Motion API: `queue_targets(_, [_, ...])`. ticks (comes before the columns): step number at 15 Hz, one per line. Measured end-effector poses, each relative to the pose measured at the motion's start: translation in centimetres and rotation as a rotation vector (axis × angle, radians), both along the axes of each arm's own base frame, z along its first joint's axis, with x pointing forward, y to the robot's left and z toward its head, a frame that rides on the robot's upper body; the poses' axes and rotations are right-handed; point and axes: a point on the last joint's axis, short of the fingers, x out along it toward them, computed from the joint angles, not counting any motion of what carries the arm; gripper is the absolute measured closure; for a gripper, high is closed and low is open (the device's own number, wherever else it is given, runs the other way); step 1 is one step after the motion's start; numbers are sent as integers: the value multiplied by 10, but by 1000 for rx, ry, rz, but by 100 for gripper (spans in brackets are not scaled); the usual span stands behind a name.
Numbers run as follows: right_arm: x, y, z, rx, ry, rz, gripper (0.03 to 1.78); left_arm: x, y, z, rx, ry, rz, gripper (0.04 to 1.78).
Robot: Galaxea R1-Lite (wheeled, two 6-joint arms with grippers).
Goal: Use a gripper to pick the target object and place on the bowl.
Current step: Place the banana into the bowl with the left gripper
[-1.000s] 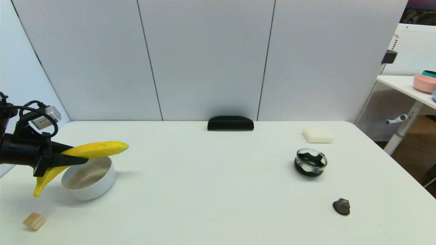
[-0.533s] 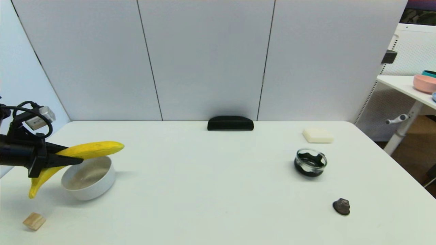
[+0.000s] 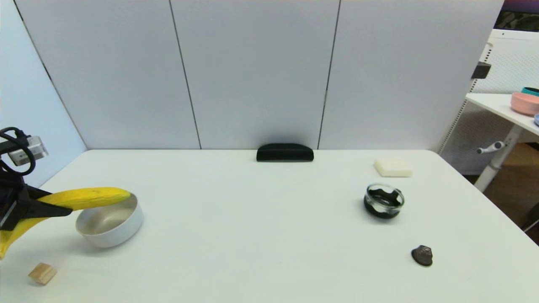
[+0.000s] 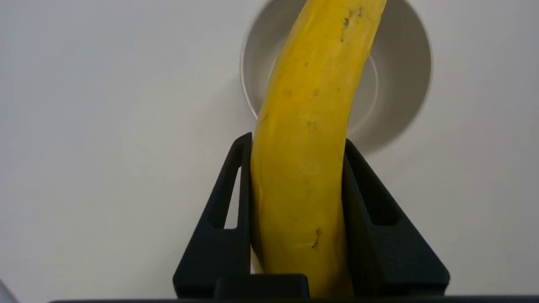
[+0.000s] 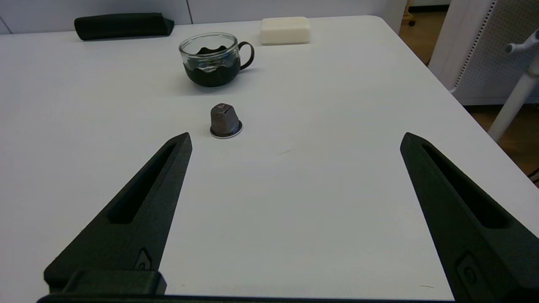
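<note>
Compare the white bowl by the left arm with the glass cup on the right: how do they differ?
The white bowl is opaque, matte and handleless; the glass cup is clear with a dark handle. The bowl is wider and empty; the cup sits in a dark holder. The banana, clamped in the left gripper, reaches over the bowl; nothing is over the cup. Both stand upright on the table.

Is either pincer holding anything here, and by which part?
The left pincer is shut on the banana, gripping it around mid-length, its far end over the white bowl. The right pincer is open and empty.
</note>
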Motion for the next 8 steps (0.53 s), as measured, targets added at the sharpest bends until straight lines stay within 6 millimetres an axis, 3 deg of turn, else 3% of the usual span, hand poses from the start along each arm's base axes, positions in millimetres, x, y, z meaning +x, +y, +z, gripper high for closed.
queue_targets(8, [0, 0, 0, 0, 0, 0, 10, -7, -3, 17, 33, 33, 8, 120])
